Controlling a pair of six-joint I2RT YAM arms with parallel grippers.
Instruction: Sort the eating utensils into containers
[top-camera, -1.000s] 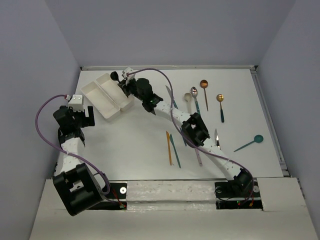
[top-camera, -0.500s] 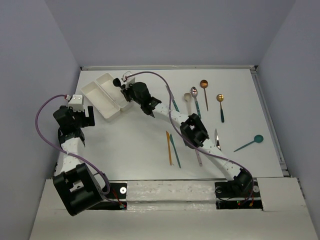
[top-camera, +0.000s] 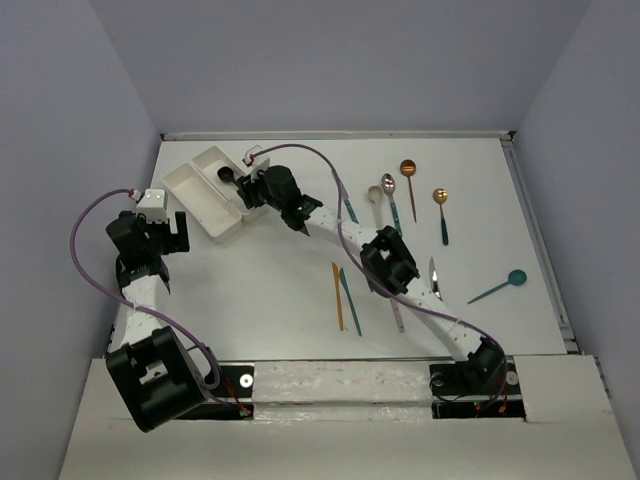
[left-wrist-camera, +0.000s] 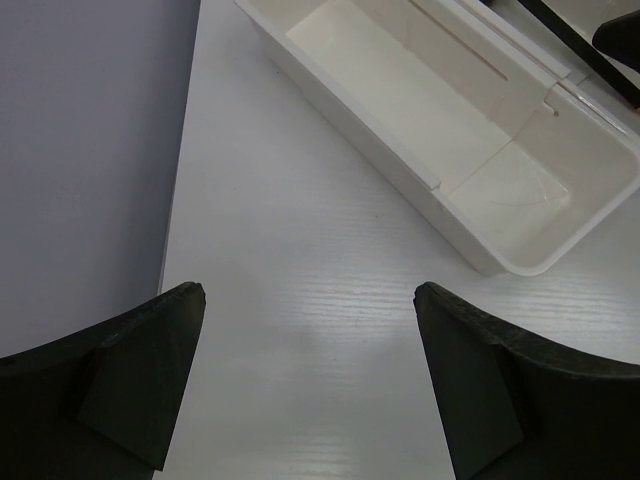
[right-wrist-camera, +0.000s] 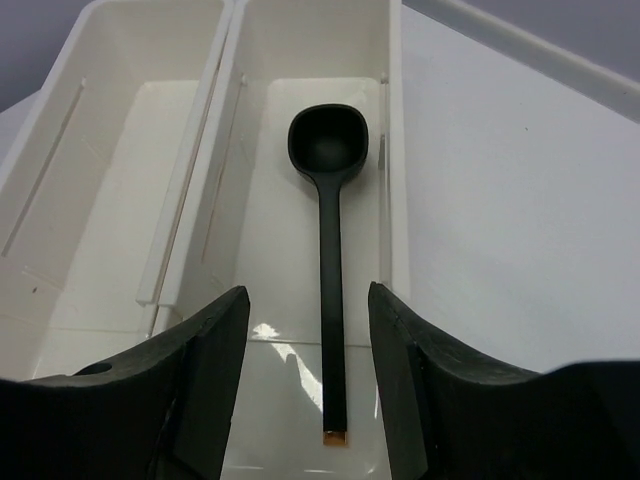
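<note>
Black spoon (right-wrist-camera: 329, 262) now down in tray (right-wrist-camera: 393, 180)

The left arm (top-camera: 137, 308) and right arm (top-camera: 442, 315) are white links with dark specks, joined by black motor housings. A lilac cable (top-camera: 322, 160) trails along each. The left claw (left-wrist-camera: 310, 350) and right claw (right-wrist-camera: 308, 340) have matte black wedge-shaped fingers (left-wrist-camera: 130, 370).

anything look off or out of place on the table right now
Nothing damaged or spilled. The black spoon lies straight inside one tray; the other tray looks empty. Only oddity: the joined trays sit skewed to the table edges, and loose utensils lie scattered across it.
</note>
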